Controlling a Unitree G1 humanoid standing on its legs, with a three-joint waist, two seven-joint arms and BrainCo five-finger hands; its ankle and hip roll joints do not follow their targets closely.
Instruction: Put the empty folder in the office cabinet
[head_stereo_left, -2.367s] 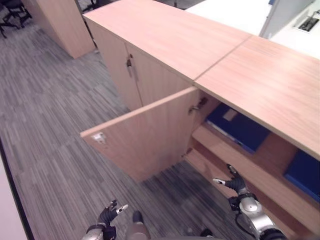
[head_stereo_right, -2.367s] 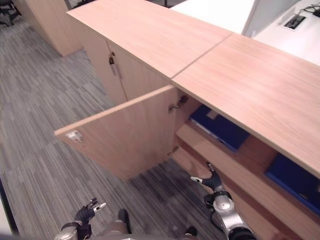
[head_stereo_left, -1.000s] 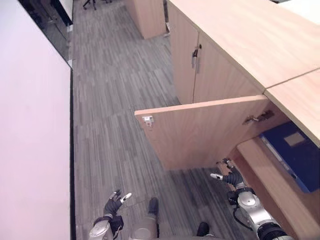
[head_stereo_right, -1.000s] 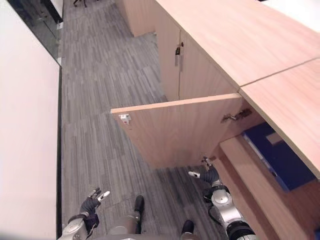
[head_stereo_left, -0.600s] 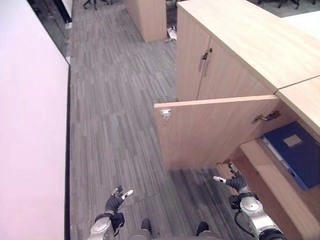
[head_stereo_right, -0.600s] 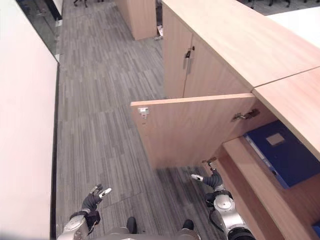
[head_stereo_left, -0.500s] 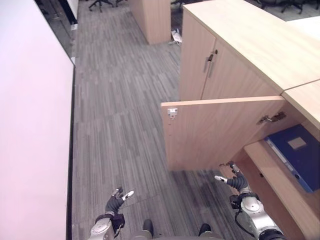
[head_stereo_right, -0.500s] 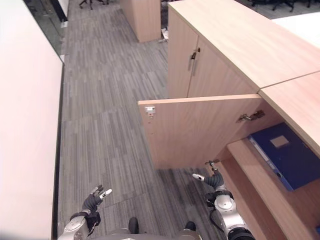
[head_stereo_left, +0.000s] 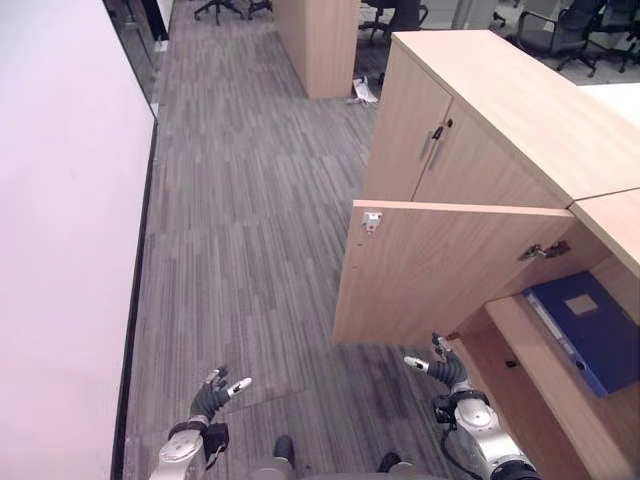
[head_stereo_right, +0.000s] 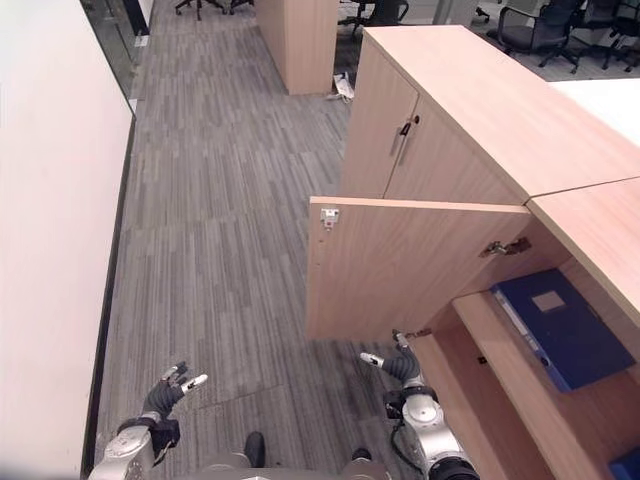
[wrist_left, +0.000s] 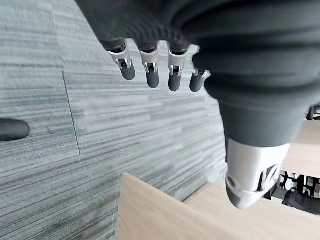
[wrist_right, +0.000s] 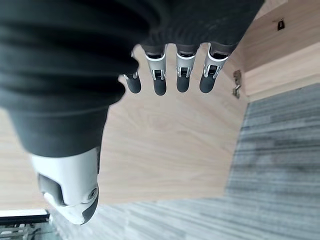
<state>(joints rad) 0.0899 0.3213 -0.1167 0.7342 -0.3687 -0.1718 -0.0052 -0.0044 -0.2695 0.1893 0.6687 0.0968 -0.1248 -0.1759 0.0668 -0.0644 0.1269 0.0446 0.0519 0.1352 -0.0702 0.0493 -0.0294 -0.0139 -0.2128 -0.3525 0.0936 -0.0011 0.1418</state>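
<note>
the blue folder (head_stereo_left: 580, 325) already lies on a shelf inside the cabinet (head_stereo_left: 520, 120); its door (head_stereo_left: 440, 270) stands open. left hand (head_stereo_left: 212, 397) and right hand (head_stereo_left: 442, 371) hang relaxed, holding nothing. probably only closing remains.

No legible text anywhere, the pale label (head_stereo_right: 547, 300) on the blue folder (head_stereo_right: 560, 330) blank.

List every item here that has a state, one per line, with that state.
Light wooden cabinet door: swung open.
Neighbouring cabinet doors with metal handle: closed.
Blue folder: lying flat on the shelf inside the open cabinet.
Left hand: open, empty.
Right hand: open, empty, near the door's lower edge.
</note>
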